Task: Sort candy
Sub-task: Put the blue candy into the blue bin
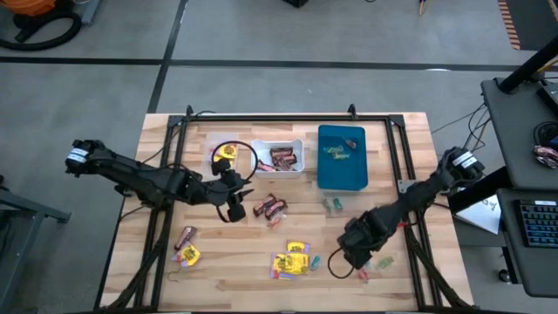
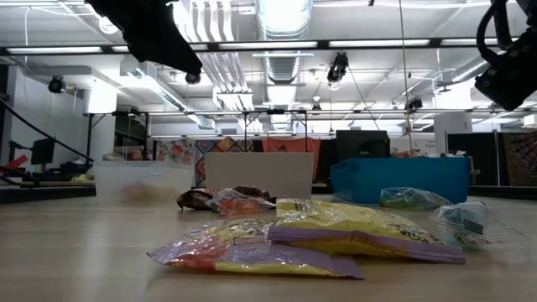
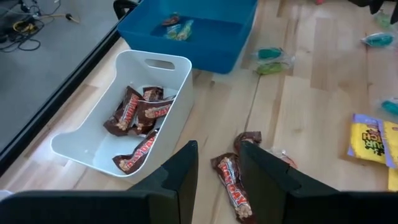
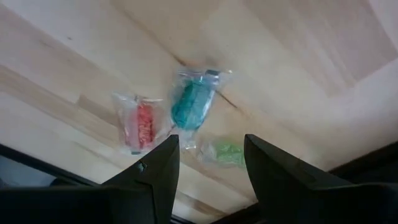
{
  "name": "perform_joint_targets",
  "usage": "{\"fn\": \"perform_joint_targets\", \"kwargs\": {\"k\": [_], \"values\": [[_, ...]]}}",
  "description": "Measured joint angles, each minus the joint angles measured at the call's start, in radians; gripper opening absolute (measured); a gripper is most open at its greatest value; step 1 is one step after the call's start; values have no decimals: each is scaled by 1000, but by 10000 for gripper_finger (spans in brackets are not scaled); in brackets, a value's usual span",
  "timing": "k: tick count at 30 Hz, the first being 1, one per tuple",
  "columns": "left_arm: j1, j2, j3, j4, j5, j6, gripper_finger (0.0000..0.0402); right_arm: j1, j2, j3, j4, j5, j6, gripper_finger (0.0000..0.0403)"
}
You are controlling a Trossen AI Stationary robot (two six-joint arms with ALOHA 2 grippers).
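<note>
1. Left gripper (image 3: 217, 180): fingers standing apart, empty, hovering over a brown bar (image 3: 235, 186) just beside the white bin (image 3: 93, 140).
2. Right gripper (image 4: 208, 165): fingers apart, hanging above teal (image 4: 191, 104), red (image 4: 143, 124) and green (image 4: 227, 151) sweets, well apart from that bin.
3. Handling: wrappers looking light, crinkly, slippery; pinching mid-body seems best.

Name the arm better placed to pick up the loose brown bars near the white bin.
Left. Its tool hangs open right over a loose brown bar beside the white bin. The right tool is across the table, open above a teal piece.
</note>
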Motion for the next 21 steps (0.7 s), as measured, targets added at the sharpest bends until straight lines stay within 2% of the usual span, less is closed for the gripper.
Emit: {"fn": "perform_joint_targets", "kwargs": {"k": [8,16,21], "values": [[0,0,-1,1,-1,0,102,15,48,0,82,18,20,171],[0,0,-1,2,-1,-7,102,17,157,-1,115,26,-52,170],[0,0,-1,2,-1,-7,102,17,190,2,116,39,-83,145]]}}
